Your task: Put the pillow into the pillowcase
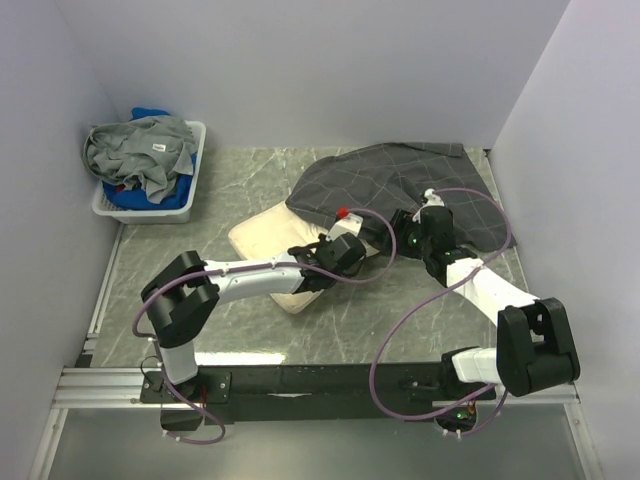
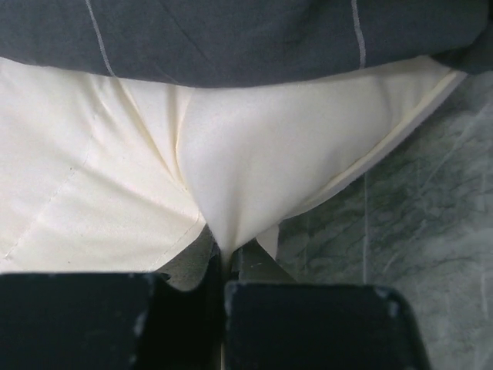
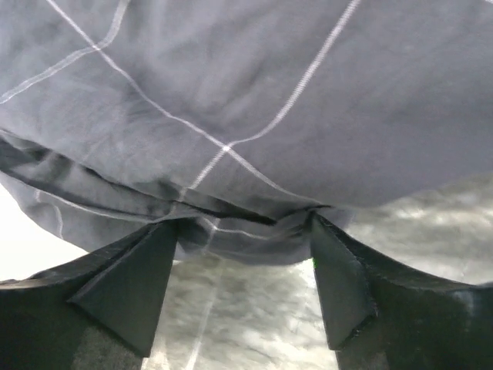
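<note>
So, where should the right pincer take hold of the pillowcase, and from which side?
Probably the bunched near hem of the pillowcase, approached low from the robot's side over the table. There the cloth folds into a thick lip facing the open right pincer; the upper surface lies flat, with nothing to pinch.

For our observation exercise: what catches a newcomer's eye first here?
A large dark charcoal pillowcase with a pale grid lies rumpled mid-table, covering one end of a soft cream pillow. The left gripper is shut on the pillow's edge; the right gripper stands open at the pillowcase hem. A white basket of clothes sits far left.
</note>
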`<state>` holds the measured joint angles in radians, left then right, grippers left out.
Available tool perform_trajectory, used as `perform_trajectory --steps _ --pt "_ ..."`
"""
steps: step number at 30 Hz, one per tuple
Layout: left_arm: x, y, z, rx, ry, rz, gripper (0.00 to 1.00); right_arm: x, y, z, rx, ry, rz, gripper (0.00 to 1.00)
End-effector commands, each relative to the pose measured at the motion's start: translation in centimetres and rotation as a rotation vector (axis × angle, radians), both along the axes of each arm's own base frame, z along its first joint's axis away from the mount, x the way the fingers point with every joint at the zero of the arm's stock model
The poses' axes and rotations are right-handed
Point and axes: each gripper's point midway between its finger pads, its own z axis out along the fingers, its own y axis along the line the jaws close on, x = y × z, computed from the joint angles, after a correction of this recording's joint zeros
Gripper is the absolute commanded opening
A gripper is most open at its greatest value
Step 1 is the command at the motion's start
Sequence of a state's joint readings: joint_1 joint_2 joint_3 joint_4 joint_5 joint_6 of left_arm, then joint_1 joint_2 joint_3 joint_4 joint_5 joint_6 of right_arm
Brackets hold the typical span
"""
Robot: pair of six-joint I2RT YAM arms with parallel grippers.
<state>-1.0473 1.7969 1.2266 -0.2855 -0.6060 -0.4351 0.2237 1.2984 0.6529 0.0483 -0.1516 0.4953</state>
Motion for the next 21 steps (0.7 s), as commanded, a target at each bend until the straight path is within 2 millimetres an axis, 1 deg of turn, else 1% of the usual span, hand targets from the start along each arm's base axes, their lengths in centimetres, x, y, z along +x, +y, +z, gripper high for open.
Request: perform_trajectory --steps 1,2,3,4,5,6,7,8,9,10,11,12,13,14,15,16,17,18,19,20,21 --pt "-0.4 -1.9 3.9 -0.175 0.008 -0.030 0.01 0.8 1.7 2.0 0.070 -0.087 0.029 0.56" --pt "-0.2 -2.2 4.8 -0.201 0.008 -0.028 0.01 0.1 2.6 2.7 0.082 -0.095 0.054 0.30" --pt "0.0 -2.3 5.2 -0.211 0.008 -0.024 0.01 -0.5 3.1 3.1 0.084 -0.098 0.061 0.23" --pt "-0.1 -2.2 5.3 -0.207 0.018 -0.019 0.01 -1.0 3.7 3.8 0.087 -0.106 0.062 0.18" --pt "0.2 -2.6 6.2 -0.234 0.016 -0.002 0.01 -2.7 5.1 4.8 0.085 -0.106 0.101 0.11" --pt "0.5 -2.3 6.4 -0.236 0.026 0.022 0.01 -3.4 5.9 5.6 0.085 -0.116 0.103 0.08" --pt "0.5 -2.0 6.4 -0.230 0.044 0.041 0.01 -4.0 6.8 7.0 0.100 -0.127 0.126 0.04" --pt "0.9 -2.5 7.8 -0.276 0.041 0.062 0.01 -5.0 7.6 8.1 0.114 -0.134 0.152 0.01" --pt "1.0 -2.7 8.5 -0.299 0.039 0.071 0.01 -6.3 9.4 8.9 0.131 -0.135 0.201 0.00" --pt "0.9 -2.9 9.8 -0.335 0.031 0.074 0.01 -6.5 9.7 11.0 0.142 -0.174 0.193 0.00" --pt "1.0 -3.5 11.5 -0.387 0.025 0.072 0.01 -7.1 10.1 11.5 0.146 -0.169 0.206 0.00" --pt "1.0 -3.7 12.8 -0.424 0.016 0.072 0.01 -8.0 11.2 12.4 0.167 -0.175 0.238 0.00" --pt "0.6 -3.9 14.8 -0.483 0.016 0.051 0.01 -8.0 11.8 14.2 0.182 -0.205 0.248 0.00" --pt "0.6 -4.4 16.8 -0.546 0.006 0.035 0.01 -8.4 11.8 14.3 0.172 -0.187 0.250 0.00" --pt "0.5 -4.5 18.3 -0.591 0.002 0.019 0.01 -8.3 11.7 14.8 0.156 -0.193 0.243 0.00" --pt "-0.4 -4.7 20.4 -0.653 0.008 -0.027 0.01 -8.0 11.9 16.9 0.163 -0.222 0.244 0.00" --pt "-0.6 -4.7 21.7 -0.699 0.015 -0.038 0.01 -8.2 11.6 17.6 0.151 -0.223 0.241 0.00" --pt "-0.9 -4.8 23.1 -0.752 0.018 -0.067 0.01 -8.5 11.7 18.8 0.151 -0.247 0.250 0.00" --pt "-1.6 -4.6 25.0 -0.814 0.018 -0.092 0.01 -8.9 12.0 21.6 0.180 -0.297 0.262 0.00" --pt "-2.6 -5.0 25.8 -0.855 0.051 -0.150 0.01 -9.1 11.8 22.4 0.172 -0.301 0.255 0.00" --pt "-2.6 -4.7 26.8 -0.890 0.050 -0.167 0.01 -9.3 11.9 23.3 0.164 -0.311 0.264 0.00"
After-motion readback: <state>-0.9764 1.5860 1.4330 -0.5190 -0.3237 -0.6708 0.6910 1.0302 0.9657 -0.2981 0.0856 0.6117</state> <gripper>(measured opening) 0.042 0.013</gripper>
